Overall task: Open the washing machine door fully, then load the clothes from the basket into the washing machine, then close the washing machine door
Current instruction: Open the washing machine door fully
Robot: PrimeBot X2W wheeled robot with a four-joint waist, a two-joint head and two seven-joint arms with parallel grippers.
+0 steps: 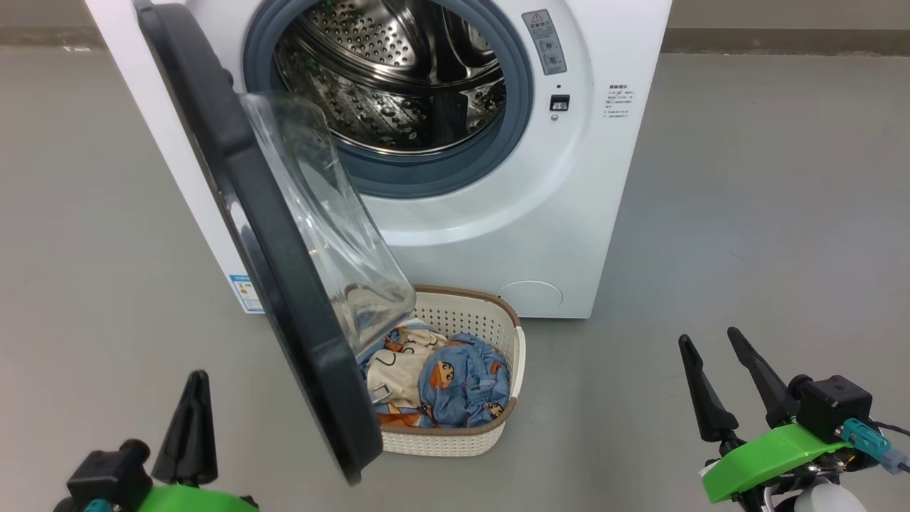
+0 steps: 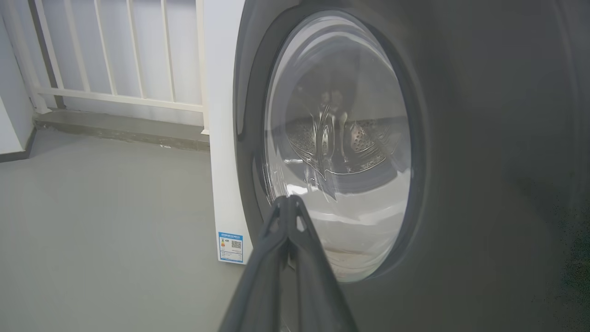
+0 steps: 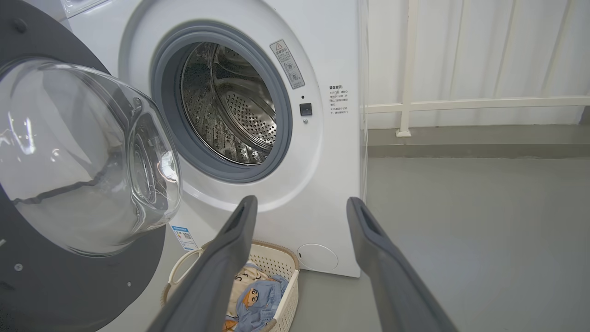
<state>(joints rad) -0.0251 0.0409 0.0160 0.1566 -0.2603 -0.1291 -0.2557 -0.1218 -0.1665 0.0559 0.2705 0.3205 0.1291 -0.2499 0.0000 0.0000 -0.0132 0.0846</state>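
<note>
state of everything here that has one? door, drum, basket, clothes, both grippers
washing machine door: open, swung out over the basket's left side
drum: empty as far as can be seen
basket: on the floor before the machine, loaded
clothes: all in the basket, none in the drum
left gripper: shut, holding nothing
right gripper: open, empty
</note>
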